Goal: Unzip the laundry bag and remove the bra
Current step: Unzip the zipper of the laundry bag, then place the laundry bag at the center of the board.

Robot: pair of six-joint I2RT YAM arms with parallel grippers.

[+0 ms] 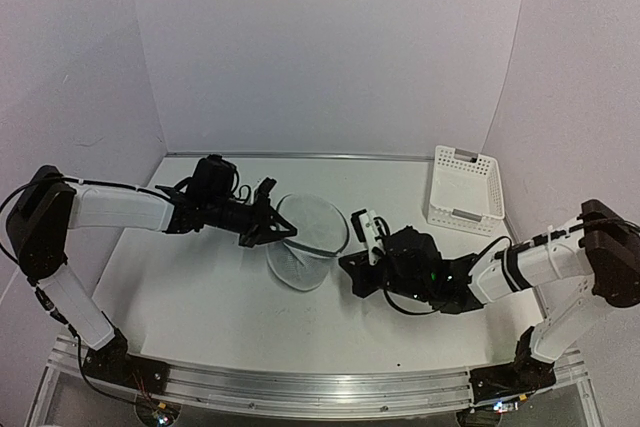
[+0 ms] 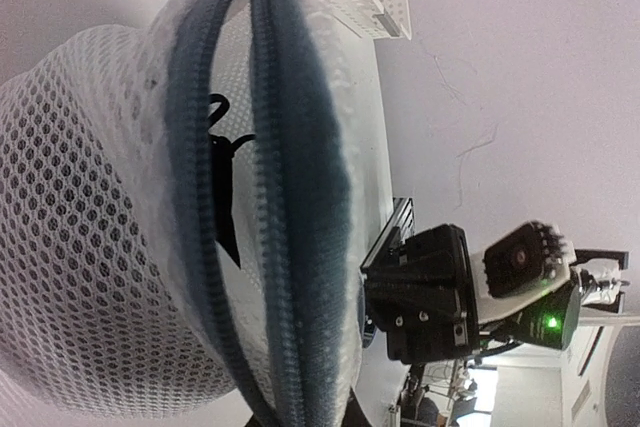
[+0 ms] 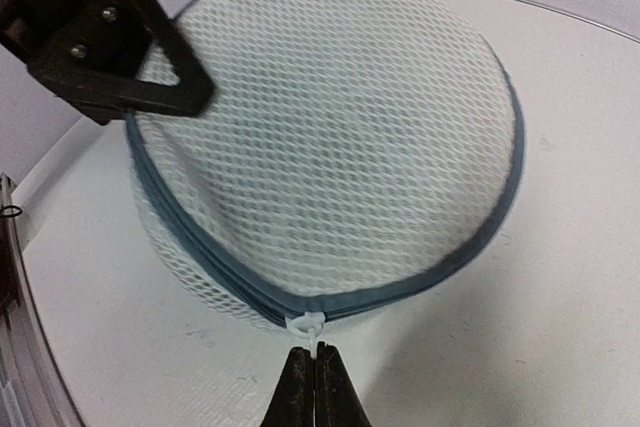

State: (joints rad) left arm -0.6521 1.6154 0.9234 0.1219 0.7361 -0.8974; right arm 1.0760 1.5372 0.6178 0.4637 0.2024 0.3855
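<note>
1. Bracing laundry bag (image 1: 308, 237) mid-table with left gripper (image 1: 272, 224) clenched on its left rim.
2. Right gripper (image 3: 314, 352) pinched shut at zipper pull (image 3: 306, 325), right side; cannot tell if held.
3. Starting unzip; zip looks partly open, bra partly visible.
4. Next: secure pull, drag along seam.

basket: white plastic basket (image 1: 465, 157) with slotted and perforated sides, at the far right corner of the table, close to the right wall
table: white matt top (image 1: 190, 292), faintly textured
walls: plain pale lilac panels (image 1: 330, 47) on three sides
rail: aluminium strip (image 1: 300, 379) along the table's near edge
</note>
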